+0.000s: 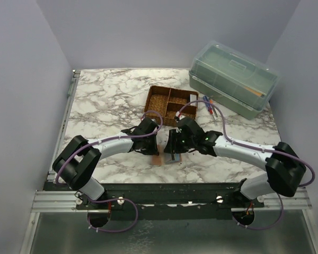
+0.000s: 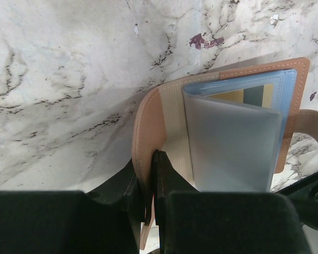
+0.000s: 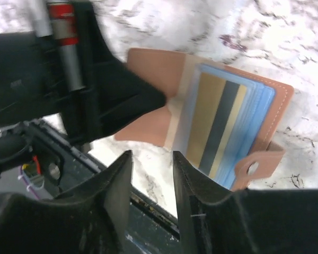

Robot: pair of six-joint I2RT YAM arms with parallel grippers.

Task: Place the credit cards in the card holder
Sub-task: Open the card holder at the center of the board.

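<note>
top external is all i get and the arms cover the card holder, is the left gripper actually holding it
Observer: Yes. In the left wrist view the left gripper is shut on the tan cover edge of the card holder, which is open.
Operator: any card in it
Observer: A yellowish card with a dark stripe sits in one of its clear pockets.
Operator: right gripper carrying one
Observer: No. The right gripper is open with nothing between its jaws.
</note>
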